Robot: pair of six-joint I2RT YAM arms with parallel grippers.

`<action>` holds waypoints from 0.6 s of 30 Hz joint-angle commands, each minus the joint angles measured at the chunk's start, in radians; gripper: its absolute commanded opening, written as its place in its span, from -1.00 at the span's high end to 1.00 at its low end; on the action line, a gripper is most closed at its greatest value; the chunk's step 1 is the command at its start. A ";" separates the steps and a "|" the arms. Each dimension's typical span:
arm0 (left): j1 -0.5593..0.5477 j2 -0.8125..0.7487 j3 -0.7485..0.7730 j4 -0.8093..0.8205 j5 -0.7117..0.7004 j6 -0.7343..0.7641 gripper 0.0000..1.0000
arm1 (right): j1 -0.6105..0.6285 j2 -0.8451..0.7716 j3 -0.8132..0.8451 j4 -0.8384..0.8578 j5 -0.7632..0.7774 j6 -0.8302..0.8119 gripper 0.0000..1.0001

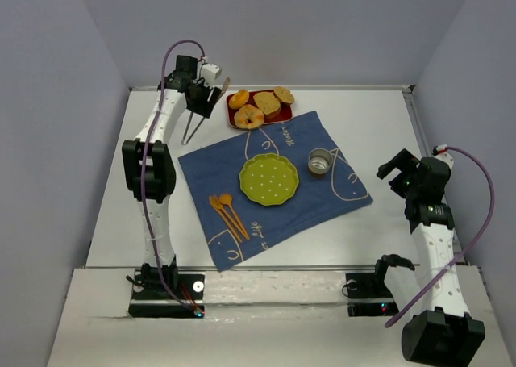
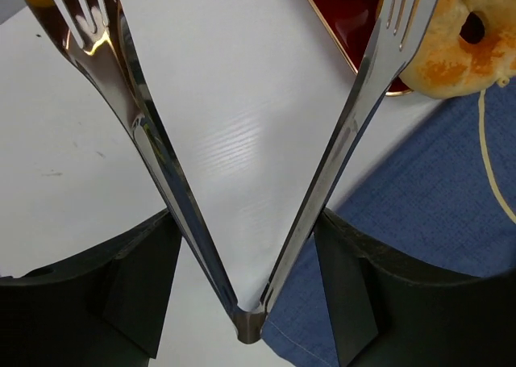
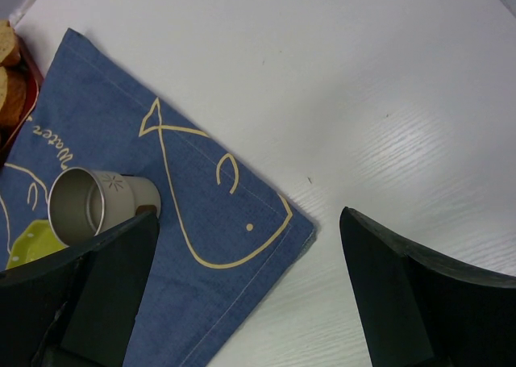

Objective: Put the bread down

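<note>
A robotics lab test bench: a left arm [image 1: 149, 173] and right arm [image 1: 435, 238] bolted to a white tabletop [image 1: 379, 117] boxed in by plain grey walls [image 1: 48, 101], with a blue cloth [image 1: 322, 198] and green plate [image 1: 268, 179] staged as a mock place setting.

Green dotted plate [image 1: 268, 179], metal cup [image 1: 320, 162] and orange cutlery [image 1: 228, 214] on blue fish-print cloth [image 1: 216, 162]

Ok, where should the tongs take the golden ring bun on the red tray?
I'd pinch the bread across its outer crust, tongs coming down from above at its left side: it lies flat on the red tray, and the paler bun crowds its near-right side.
</note>
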 commanded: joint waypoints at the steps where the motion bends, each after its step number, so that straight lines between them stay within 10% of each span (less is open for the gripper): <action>1: 0.009 -0.083 -0.039 0.064 0.147 -0.041 -0.51 | -0.001 -0.006 0.014 0.018 -0.002 -0.008 -0.99; 18: 0.009 -0.034 -0.136 0.228 0.236 -0.182 -0.49 | -0.001 -0.005 0.012 0.017 0.006 -0.008 -1.00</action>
